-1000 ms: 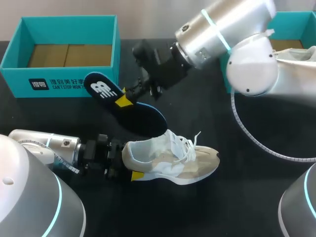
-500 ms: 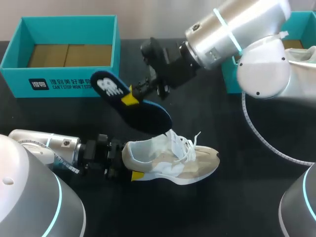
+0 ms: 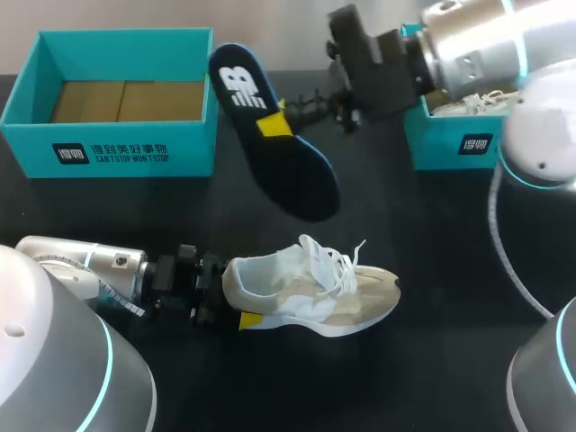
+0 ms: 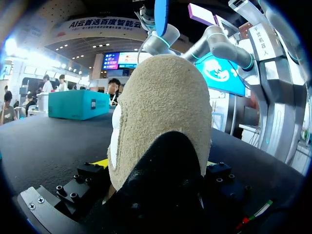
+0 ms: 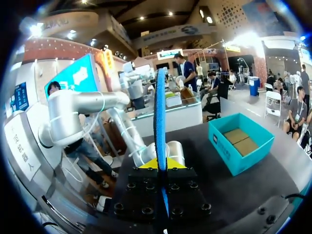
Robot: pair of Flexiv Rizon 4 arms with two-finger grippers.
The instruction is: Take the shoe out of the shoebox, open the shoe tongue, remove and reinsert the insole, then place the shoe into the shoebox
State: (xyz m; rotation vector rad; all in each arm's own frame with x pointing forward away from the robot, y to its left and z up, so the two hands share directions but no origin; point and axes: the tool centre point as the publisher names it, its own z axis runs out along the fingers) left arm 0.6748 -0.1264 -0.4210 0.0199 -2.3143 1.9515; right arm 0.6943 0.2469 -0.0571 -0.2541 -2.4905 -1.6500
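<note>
On the black table [image 3: 441,360] I judge the job about half done: the shoe is unboxed and the insole is pulled, so the tongue was presumably opened. Reinserting the insole and boxing the shoe remain.

The teal shoebox [image 3: 108,148] stands behind the shoe on its heel side, well apart, with no shoe in it. The shoe [image 3: 310,292] sits upright on its sole. Its long axis runs across the table, toe toward my right arm and heel toward my left.

The insole [image 3: 274,135] hangs in the air above and behind the shoe, clear of it. It slants, with the printed heel end raised toward the shoebox and the toe end dipping toward the shoe's laces.

My right gripper [image 3: 273,123] clamps the insole near the middle of its length. My left gripper [image 3: 236,297] pinches the shoe's heel from both sides.
</note>
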